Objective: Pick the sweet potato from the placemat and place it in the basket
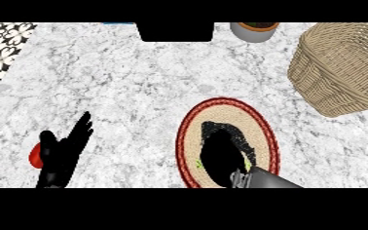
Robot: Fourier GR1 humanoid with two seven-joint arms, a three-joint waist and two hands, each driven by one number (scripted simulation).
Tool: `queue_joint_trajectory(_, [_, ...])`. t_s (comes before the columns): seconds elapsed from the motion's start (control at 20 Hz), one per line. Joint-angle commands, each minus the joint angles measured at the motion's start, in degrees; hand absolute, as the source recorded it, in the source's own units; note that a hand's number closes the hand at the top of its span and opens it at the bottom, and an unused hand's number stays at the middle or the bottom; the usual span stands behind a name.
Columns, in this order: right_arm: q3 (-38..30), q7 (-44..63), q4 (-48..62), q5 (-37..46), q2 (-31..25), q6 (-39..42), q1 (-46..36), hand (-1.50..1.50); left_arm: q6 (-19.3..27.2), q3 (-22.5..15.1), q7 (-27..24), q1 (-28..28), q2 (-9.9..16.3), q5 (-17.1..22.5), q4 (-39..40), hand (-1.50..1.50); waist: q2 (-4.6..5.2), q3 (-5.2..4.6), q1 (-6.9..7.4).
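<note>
A round woven placemat [193, 126] with a red rim lies on the marble counter at lower centre-right. My right hand [219, 151] hangs over the middle of the mat, its grey forearm coming in from the lower right. The hand covers the mat's centre, and no sweet potato shows; whether it lies under the hand I cannot tell. The wicker basket [334, 68] stands at the right edge, beyond the mat and well apart from the hand. My left hand [63, 151] rests open at the lower left, fingers pointing up.
A small red object [34, 156] lies just left of the left hand. A grey pot [253, 31] and a black block [174, 31] stand along the far edge. A patterned surface [13, 41] borders the counter's top-left corner.
</note>
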Motion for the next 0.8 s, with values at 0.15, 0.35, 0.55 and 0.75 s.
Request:
queue_joint_trajectory(0.15, [3.1, -4.5, 4.3, 5.1, 1.7, -2.3, -1.9, 1.5, -1.3, 0.7, 0.7, 0.6, -0.6, 0.2, 6.3, 0.0, 0.68, -0.74, -0.03])
queue_joint_trajectory(0.35, [2.5, -8.2, 3.8, 6.4, -2.1, -5.9, -0.3, 1.5, -0.6, -0.4, 3.8, 1.3, -1.1, -0.6, 3.3, 0.0, 0.61, -0.71, -0.27])
queue_joint_trajectory(0.55, [-3.2, -8.2, -5.5, 4.3, -9.9, -16.3, 7.5, 1.5, -0.6, 1.0, 3.2, 3.9, -0.1, -0.1, 1.2, 0.0, 0.31, -0.63, -1.55])
queue_joint_trajectory(0.75, [-13.0, -11.2, -11.1, -4.9, -16.6, -28.3, 18.3, 1.5, 0.8, 2.7, 2.3, 5.7, -0.7, 0.6, 1.5, 0.0, 0.15, -0.34, -6.61])
